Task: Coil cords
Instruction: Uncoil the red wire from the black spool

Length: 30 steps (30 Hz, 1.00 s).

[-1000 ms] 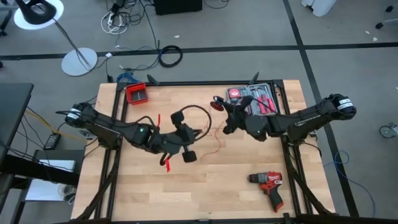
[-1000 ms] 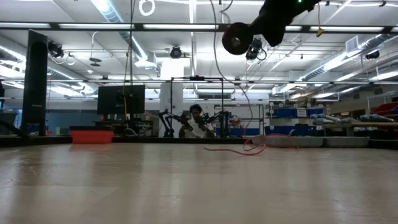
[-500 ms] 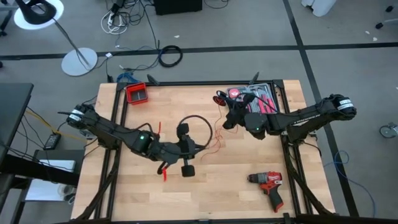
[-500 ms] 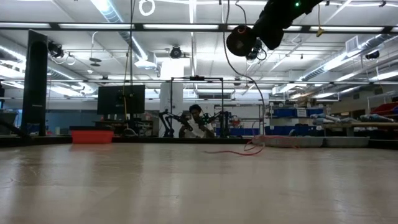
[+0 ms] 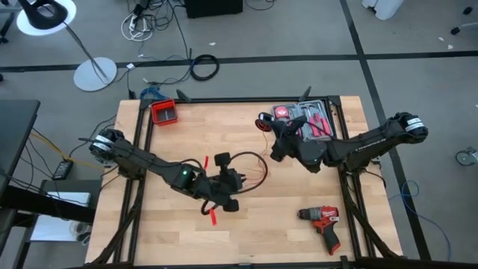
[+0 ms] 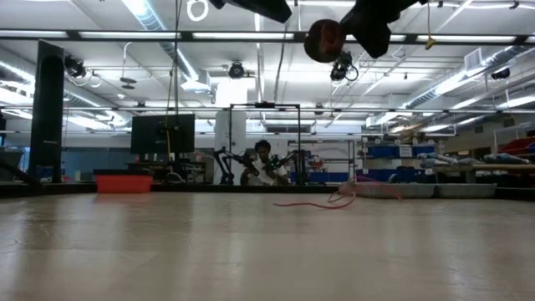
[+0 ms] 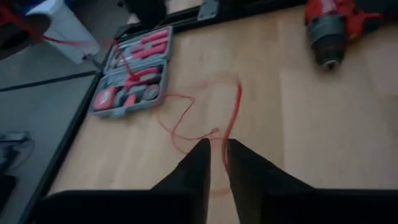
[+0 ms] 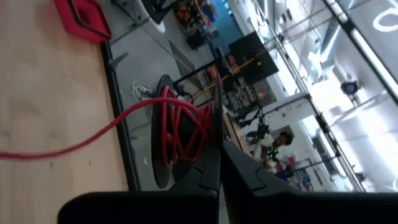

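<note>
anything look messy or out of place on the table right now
Yes: a loose red wire sprawls in uneven loops across the wooden table, between the left gripper and the open tool kit, instead of lying coiled.

On the worktop (image 5: 299,246), where the thin cords (image 5: 258,173) run under the left tool (image 5: 237,181) cannot be made out from overhead; the arm's bulk covers the strands toward nine o'clock. In the left wrist view the red drill (image 7: 339,28) is cut off by the frame's edge, and the tool case (image 7: 132,81) is blurred but shows its red-handled tools. In the low view both arms are cropped at twelve o'clock, the left one to a dark sliver. The right tool (image 8: 219,155) blocks part of the wound cord behind it, and a person (image 8: 280,142) beyond the worktop shows too small to describe.
</note>
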### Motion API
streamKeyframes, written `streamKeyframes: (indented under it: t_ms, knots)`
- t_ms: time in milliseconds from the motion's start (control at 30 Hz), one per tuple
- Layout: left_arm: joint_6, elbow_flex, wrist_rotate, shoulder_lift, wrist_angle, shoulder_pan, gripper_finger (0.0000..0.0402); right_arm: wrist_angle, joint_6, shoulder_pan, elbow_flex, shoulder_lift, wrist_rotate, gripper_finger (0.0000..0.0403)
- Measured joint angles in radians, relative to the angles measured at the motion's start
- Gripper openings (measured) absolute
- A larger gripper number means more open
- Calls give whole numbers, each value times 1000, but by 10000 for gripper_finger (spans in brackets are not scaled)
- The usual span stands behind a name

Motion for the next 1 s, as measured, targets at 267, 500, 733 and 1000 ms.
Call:
streamKeyframes:
  t_ms: [267,500,733,1000]
  knots:
    - [13,0,-32,-32,-51,0,87,22,-40,59,0,-34,-10,0]
    - [235,0,-290,-39,-45,0,87,19,1,99,0,-54,-165,0]
    - [413,0,-383,-39,70,2,87,-38,87,94,0,-50,-341,0]
    - [463,0,-281,-39,90,9,87,-60,132,79,0,-50,-430,1]
